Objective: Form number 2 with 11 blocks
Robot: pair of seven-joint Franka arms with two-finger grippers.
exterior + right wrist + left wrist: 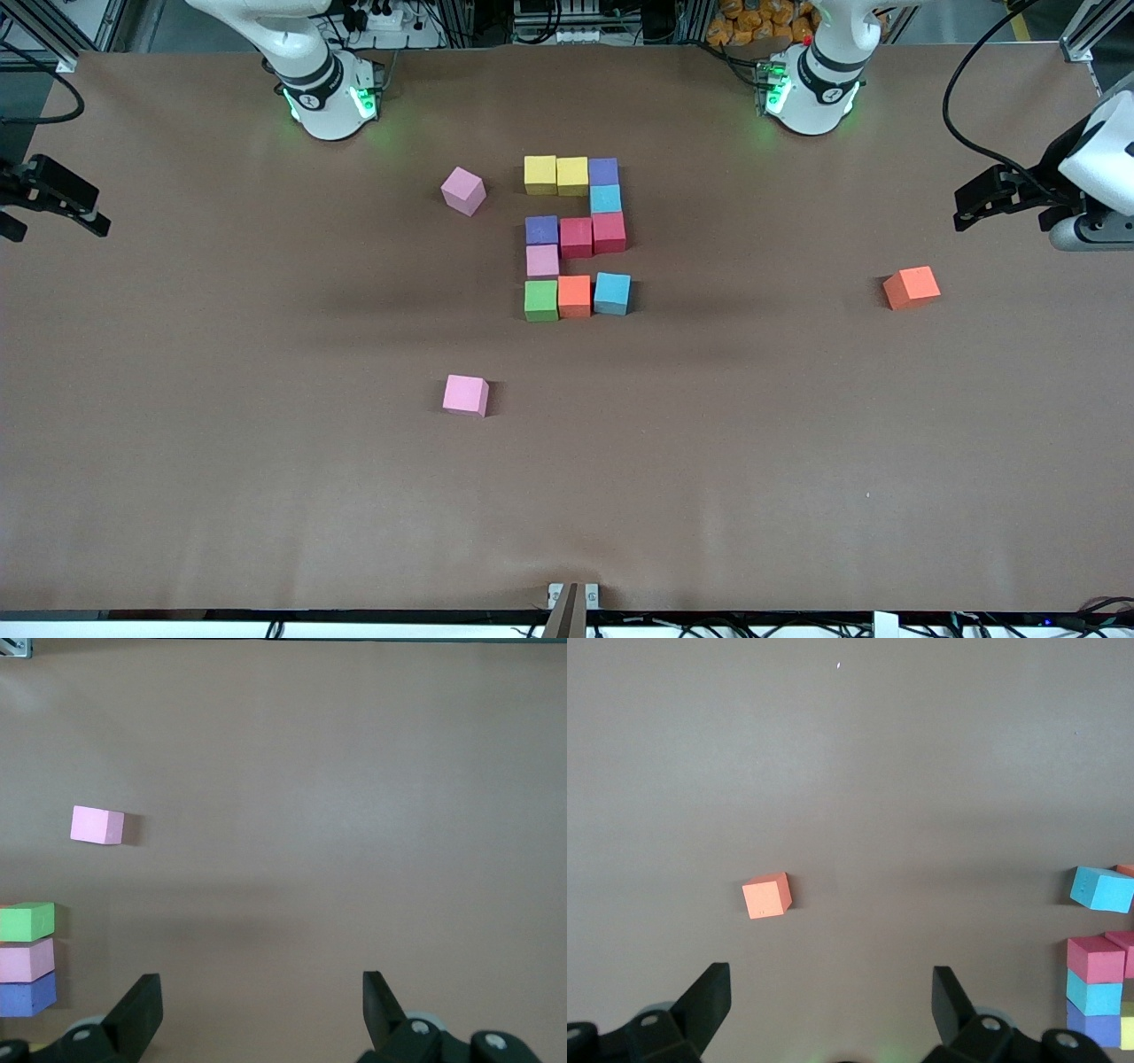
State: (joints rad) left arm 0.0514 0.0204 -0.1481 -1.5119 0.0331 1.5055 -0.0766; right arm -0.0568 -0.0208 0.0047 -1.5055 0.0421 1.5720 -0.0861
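Note:
Eleven blocks lie together mid-table as a number 2 [576, 237]: yellow [539, 174], yellow, purple on the row nearest the bases, then light blue, a red-red-purple row, pink [542, 260], and green [540, 299], orange, light blue [612, 292]. My left gripper [970, 206] hangs open and empty at the left arm's end of the table, short of a loose orange block [766, 896]. My right gripper [62, 213] hangs open and empty at the right arm's end. In the wrist views the left gripper [831, 992] and the right gripper [262, 997] have only bare table between their fingers.
Three loose blocks lie apart from the figure: an orange one [911, 287] toward the left arm's end, a pink one [463, 190] beside the yellow row, and a pink one [466, 395] nearer the front camera. Brown paper [266, 496] covers the table.

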